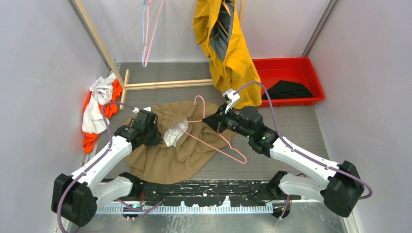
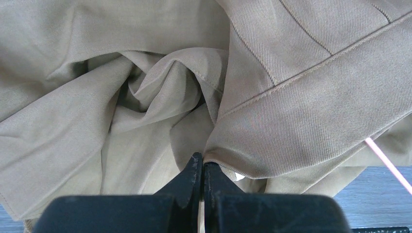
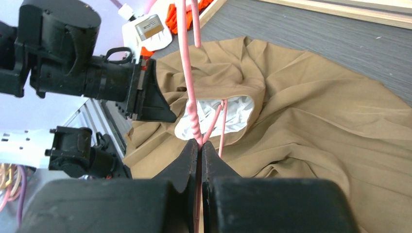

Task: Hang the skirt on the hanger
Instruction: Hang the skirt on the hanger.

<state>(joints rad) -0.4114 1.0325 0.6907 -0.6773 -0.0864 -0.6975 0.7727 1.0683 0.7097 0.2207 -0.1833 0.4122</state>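
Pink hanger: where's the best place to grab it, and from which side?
On the pink hanger, grip the twisted neck just under the hook, where the wires wind into one stiff stem. It is probably best to come from the right, the side away from the brown skirt bunched at its left end. The right gripper is shut on exactly that spot.

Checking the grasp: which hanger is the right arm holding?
The pink wire hanger lying over the tan skirt, pinched at its twisted neck by the right fingers; the pink and blue hangers at the back hang free.
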